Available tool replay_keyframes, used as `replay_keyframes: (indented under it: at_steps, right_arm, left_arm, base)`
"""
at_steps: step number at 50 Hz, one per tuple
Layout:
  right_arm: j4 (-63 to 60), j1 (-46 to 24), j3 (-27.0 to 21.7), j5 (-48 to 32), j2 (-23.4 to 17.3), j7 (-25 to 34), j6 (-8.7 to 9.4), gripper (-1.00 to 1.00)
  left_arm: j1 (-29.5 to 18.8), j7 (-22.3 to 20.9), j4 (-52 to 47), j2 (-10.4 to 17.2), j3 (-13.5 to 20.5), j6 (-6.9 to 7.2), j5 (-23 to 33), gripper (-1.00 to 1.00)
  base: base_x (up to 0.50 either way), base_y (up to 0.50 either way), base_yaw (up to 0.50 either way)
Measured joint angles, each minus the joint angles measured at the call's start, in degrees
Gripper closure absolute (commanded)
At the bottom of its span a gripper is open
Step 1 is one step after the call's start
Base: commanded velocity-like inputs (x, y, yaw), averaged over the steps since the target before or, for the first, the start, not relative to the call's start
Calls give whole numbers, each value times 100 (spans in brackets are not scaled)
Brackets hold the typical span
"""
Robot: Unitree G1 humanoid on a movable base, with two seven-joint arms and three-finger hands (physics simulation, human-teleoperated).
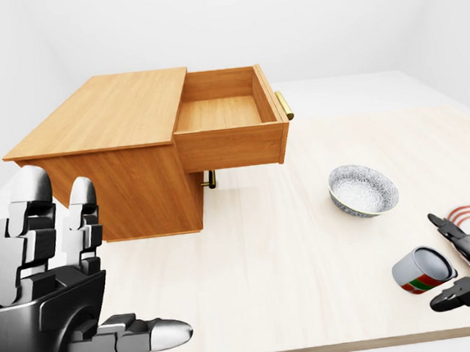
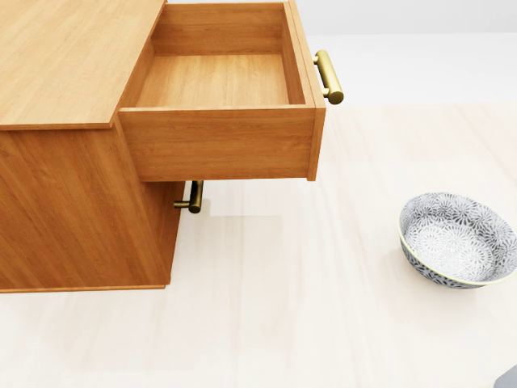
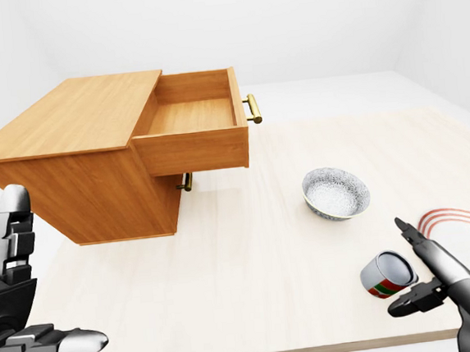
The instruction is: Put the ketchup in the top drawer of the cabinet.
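1. The wooden cabinet (image 1: pixel 118 153) stood at the bench's (image 1: pixel 292 261) far left corner. Its top drawer (image 2: pixel 218 81) was pulled fully out and showed a bare wooden floor inside.
2. A brass bar handle (image 2: pixel 329 77) sat on the top drawer's face. A second brass handle (image 2: pixel 192 198) showed below it, on the lower drawer.
3. The ketchup (image 3: pixel 388 275), a can-like container with a red and green band, lay on its side near the bench's near right corner, well apart from the cabinet.
4. A grey patterned bowl (image 1: pixel 363 189) stood upright between the cabinet and the bench's right edge.
5. A red-ringed plate (image 3: pixel 461 220) lay at the right edge, partly out of view.
6. The right hand (image 3: pixel 417 279) was just beside the ketchup, fingers spread apart and not closed on it.
7. The left hand (image 1: pixel 65 306) was raised at the near left, fingers extended and apart, holding nothing.
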Motion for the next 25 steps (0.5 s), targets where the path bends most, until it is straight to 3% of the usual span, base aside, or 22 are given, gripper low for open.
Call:
replay_keyframes:
  at_steps: [18,19,20,21,25]
  right_arm:
    - [366,30,139,25,-55,0,0,-100]
    - [393,26,147,28,-61,0,0,-80]
    - [416,22,152,31,-68,0,0,-31]
    - [435,20,158,35,-74,0,0,98]
    - [464,22,171,76,-90,0,1,100]
  left_arm:
    - [-8,16,0,9,-17,0,16,-100]
    - [-9,16,0,9,-16,0,15,-100]
    - [-10,16,0,9,-16,0,15,-100]
    - [-10,16,0,9,-16,0,16,-100]
    - [-8,18,0,8,-29,0,30,-100]
  base:
    - [0,0,0]
    - [0,0,0]
    - [0,0,0]
    - [0,0,0]
    - [0,0,0]
